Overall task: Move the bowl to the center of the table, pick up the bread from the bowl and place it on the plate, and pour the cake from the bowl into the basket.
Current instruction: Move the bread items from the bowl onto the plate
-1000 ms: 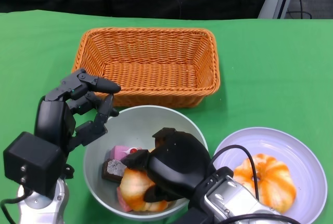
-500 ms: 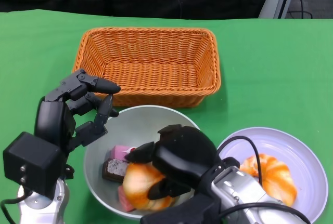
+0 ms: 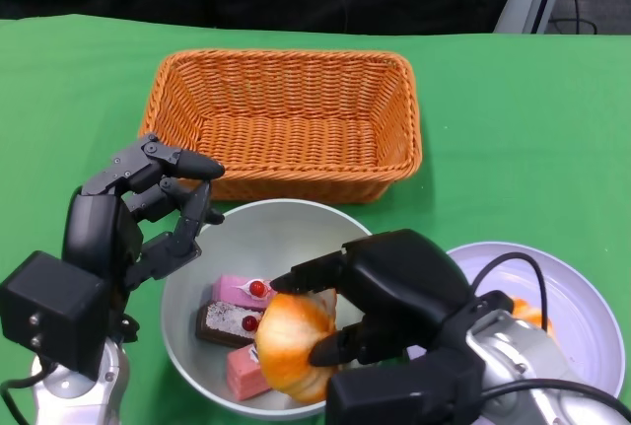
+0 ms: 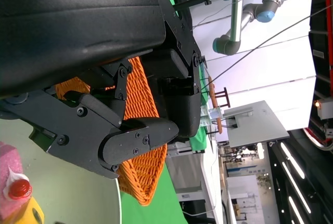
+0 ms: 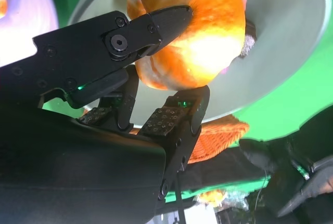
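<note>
A green tablecloth (image 3: 513, 119) fronts darkness; a bright room seemingly holds a grey robot arm (image 4: 244, 11).

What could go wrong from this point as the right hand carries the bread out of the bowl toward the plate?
1. The right hand grips the bread only by its fingertips in the right wrist view, so the round bread could slip back onto the cakes.
2. The plate already holds another bread, mostly hidden behind the arm; a placement there may knock it.
3. The left hand sits at the bowl rim and may nudge it.
</note>
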`<action>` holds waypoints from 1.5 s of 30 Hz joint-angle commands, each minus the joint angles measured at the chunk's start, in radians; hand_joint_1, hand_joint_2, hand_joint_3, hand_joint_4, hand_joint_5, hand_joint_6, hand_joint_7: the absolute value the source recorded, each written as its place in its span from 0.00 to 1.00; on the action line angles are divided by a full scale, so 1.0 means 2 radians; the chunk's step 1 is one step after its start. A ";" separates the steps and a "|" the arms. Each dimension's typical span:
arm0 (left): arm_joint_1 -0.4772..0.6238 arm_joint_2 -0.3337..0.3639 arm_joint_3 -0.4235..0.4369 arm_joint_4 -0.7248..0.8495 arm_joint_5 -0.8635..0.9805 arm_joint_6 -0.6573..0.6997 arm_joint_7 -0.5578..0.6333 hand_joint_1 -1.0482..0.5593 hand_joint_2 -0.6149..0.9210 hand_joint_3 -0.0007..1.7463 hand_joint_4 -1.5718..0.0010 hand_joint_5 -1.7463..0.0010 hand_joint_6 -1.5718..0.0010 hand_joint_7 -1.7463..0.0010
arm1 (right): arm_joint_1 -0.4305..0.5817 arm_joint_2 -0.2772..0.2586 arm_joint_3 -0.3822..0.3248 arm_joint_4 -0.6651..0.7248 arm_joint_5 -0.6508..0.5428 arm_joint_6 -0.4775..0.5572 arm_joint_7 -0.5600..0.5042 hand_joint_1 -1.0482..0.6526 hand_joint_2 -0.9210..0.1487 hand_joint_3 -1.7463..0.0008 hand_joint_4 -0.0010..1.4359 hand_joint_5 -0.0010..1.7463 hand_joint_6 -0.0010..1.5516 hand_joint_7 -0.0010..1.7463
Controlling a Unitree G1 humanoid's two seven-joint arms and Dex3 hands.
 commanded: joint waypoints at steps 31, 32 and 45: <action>-0.006 0.011 0.007 0.005 -0.002 0.003 -0.002 0.49 0.85 0.44 0.53 0.22 0.48 0.41 | 0.085 -0.010 -0.167 -0.226 0.104 0.043 0.022 0.53 0.01 0.97 0.53 0.83 0.78 0.09; -0.007 0.012 0.008 0.007 -0.003 0.004 -0.002 0.49 0.85 0.44 0.53 0.22 0.48 0.41 | 0.092 -0.012 -0.175 -0.234 0.108 0.044 0.023 0.53 0.01 0.97 0.54 0.82 0.78 0.10; -0.009 0.011 0.010 0.015 -0.001 0.000 -0.005 0.50 0.84 0.45 0.52 0.22 0.48 0.41 | 0.122 -0.015 -0.186 -0.246 0.111 0.040 0.019 0.53 0.01 0.98 0.60 0.71 0.65 0.28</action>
